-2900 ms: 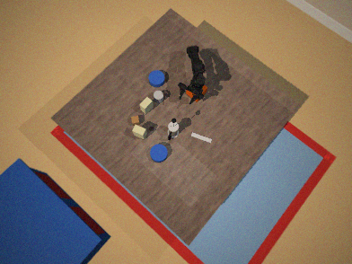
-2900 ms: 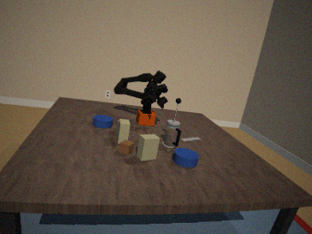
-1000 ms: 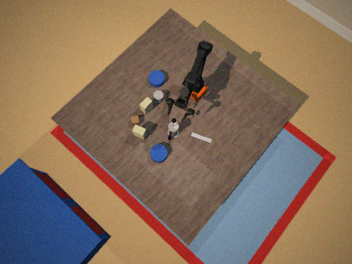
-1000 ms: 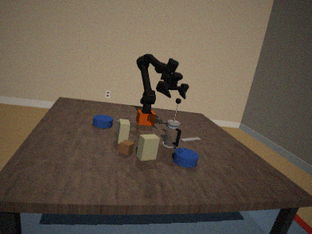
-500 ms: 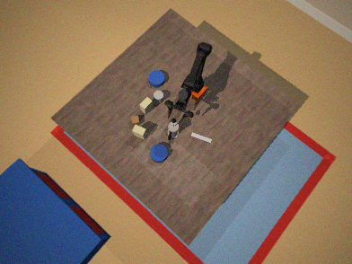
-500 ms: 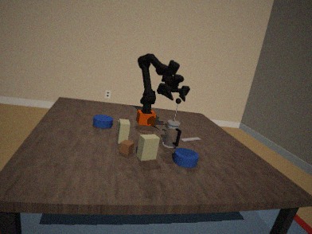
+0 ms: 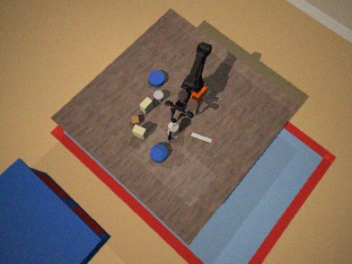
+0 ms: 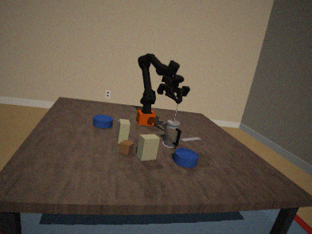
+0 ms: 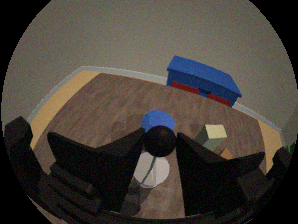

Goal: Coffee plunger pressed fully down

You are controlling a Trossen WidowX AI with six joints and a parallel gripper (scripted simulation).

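The coffee press (image 7: 173, 128) (image 8: 171, 134) stands upright on the table, its black handle towards the front right in the exterior view. Its pale lid (image 9: 162, 172) shows below the fingers in the wrist view. The thin plunger rod (image 8: 176, 112) is raised high above the lid. The round black plunger knob (image 9: 160, 141) tops the rod. My gripper (image 7: 174, 120) (image 8: 179, 100) (image 9: 160, 134) points down over the press and is shut on the knob, one fingertip at each side. Any small gap beside the knob is hard to see.
Blue discs (image 7: 158, 153) (image 8: 185, 157) (image 7: 156, 78) lie in front of the press and farther back. Cream blocks (image 7: 139, 131) (image 8: 148, 147) (image 7: 146, 105), a brown cube (image 7: 136, 119) (image 8: 126, 147) and a pale round object (image 7: 158, 95) stand left. A white strip (image 7: 201, 137) (image 8: 191, 139) lies right.
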